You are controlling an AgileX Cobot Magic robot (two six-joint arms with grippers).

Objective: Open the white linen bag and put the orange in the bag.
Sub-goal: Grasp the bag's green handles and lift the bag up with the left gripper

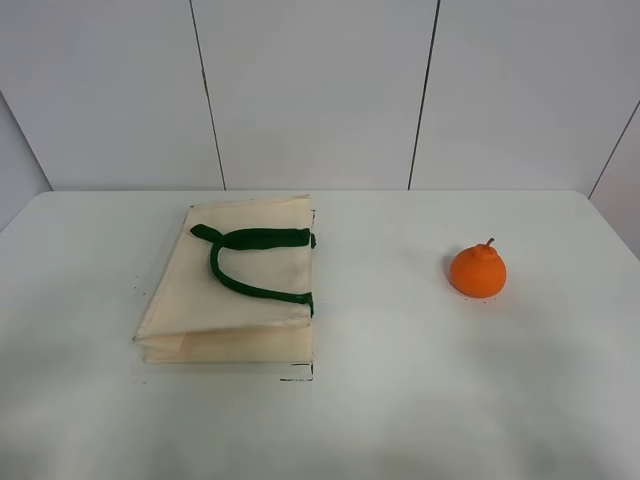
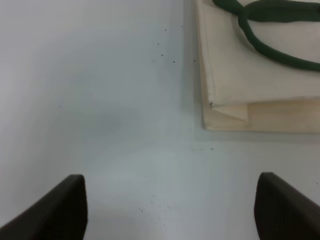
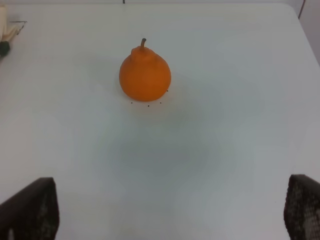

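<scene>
The white linen bag [image 1: 235, 290] lies flat and closed on the table's left half, its dark green handles [image 1: 250, 262] folded onto its top. The orange [image 1: 478, 270] stands upright on the right half, stem up, well apart from the bag. No gripper shows in the exterior high view. In the left wrist view the left gripper [image 2: 170, 210] is open and empty above bare table, with the bag's corner [image 2: 260, 80] ahead of it. In the right wrist view the right gripper [image 3: 172, 210] is open and empty, with the orange [image 3: 145, 75] ahead of it.
The white table [image 1: 400, 400] runs to a panelled wall at the back. Small dark specks lie on the surface near the bag [image 2: 165, 50] and under the orange [image 3: 148, 105].
</scene>
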